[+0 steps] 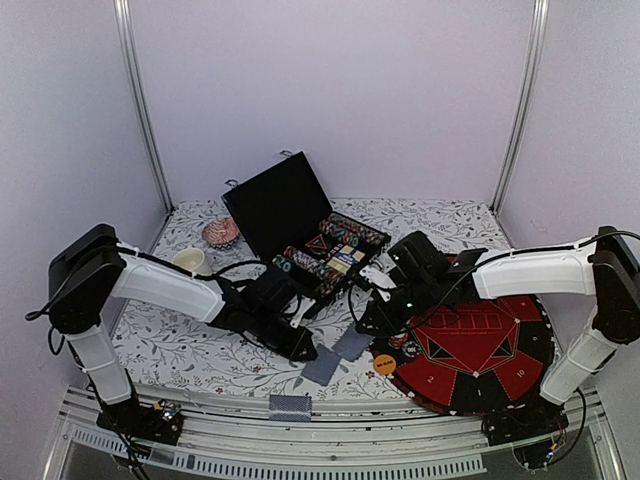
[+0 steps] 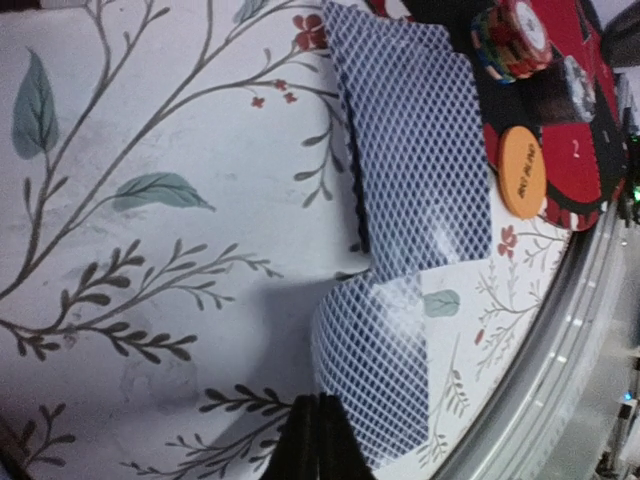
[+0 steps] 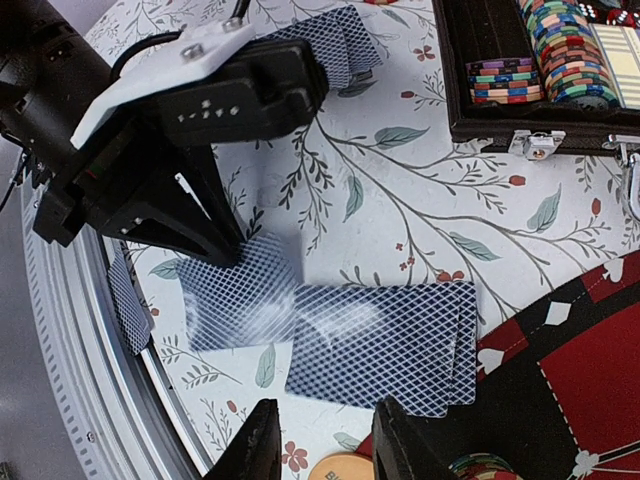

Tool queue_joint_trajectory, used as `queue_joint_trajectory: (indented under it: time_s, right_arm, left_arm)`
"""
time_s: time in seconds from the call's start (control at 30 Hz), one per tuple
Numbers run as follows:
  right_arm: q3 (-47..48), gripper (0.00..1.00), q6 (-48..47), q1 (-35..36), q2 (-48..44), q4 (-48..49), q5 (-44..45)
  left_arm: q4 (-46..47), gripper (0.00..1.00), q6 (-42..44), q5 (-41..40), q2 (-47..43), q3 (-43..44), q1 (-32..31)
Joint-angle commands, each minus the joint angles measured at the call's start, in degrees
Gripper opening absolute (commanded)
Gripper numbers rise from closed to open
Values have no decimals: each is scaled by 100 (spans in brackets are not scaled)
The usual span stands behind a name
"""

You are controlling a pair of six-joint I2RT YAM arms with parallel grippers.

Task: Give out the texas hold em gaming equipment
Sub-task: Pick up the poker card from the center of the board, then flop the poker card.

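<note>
Since the cards (image 3: pixel 380 345) are thin, light and slippery, pinch one by its edge; left gripper (image 2: pixel 315 425) is closed at the nearest card (image 2: pixel 375 380), right gripper (image 3: pixel 328 425) half-spread, empty

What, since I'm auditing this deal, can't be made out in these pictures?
- Card faces: every playing card lies back up, all views.
- Card count: piles overlap; the left gripper covers part, right wrist view.
- Grip: whether it pinches a card is unclear, left wrist view.
- The chips in the case: too small to count, top view.
- The orange button: cut by bottom edge, right wrist view.
</note>
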Motion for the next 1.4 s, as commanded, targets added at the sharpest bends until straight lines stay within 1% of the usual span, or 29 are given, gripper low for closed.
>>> queue_joint_trajectory:
  time_s: [0.0,0.17,0.3,0.43,0.5,0.57,0.7,0.77,0.83,0.9,0.97,1.07,1.13,1.23,1.3,1.33,1.37]
  right_arm:
    - [102,34,-2,-38,11,26,41]
    - [152,34,-10,-55,-20,6,-7]
    - [267,34,-20,-102,-35,-38,-138]
    - [400,34,-19,-212,-229,-22,-567]
    - [452,36,-20,-278,-398,74,-930]
    - [463,41,26,-300,-565,367,-1288]
    - [459,49,299,-300,-767,1159,-1909]
    - [422,58,560,-296,-805,1600,-2010]
    - [333,63,823,-298,-803,2048,-2009]
    - [284,66,1085,-293,-757,2474,-1973]
    - [298,68,1292,-293,-672,2664,-1979]
    - [405,68,1326,-298,-585,2738,-2059]
    - [476,67,1255,-300,-583,2716,-2156]
    - [547,66,951,-354,-764,2496,-2314]
    - [534,69,789,-605,-937,2362,-2768]
    - [563,69,766,-796,-997,2214,-3169]
    - [625,69,750,-962,-1039,1949,-3342]
  left_arm:
    - [-250,0,103,-76,57,198,-31]
    - [-601,0,314,-150,-295,122,56]
    - [-1173,0,841,-490,-683,259,95]
    - [-1423,0,1382,-924,-1245,532,146]
    - [-1378,0,1536,-1065,-1530,637,185]
    - [-1154,0,1609,-1109,-1834,659,228]
    - [-218,0,1652,-948,-2427,430,245]
    - [314,0,1540,-980,-2779,207,244]
    - [899,0,1394,-1000,-3040,-74,245]
    - [1258,0,1325,-1020,-3214,-242,238]
    - [1394,0,1332,-984,-3292,-320,238]
    - [1370,0,1402,-943,-3250,-294,232]
    - [1381,0,1462,-901,-3242,-280,229]
    - [1358,0,1770,-940,-3330,-289,211]
    - [1395,0,2287,-1100,-3471,-376,168]
    - [1412,0,2686,-1218,-3559,-439,107]
    - [1452,0,3122,-1365,-3646,-483,37]
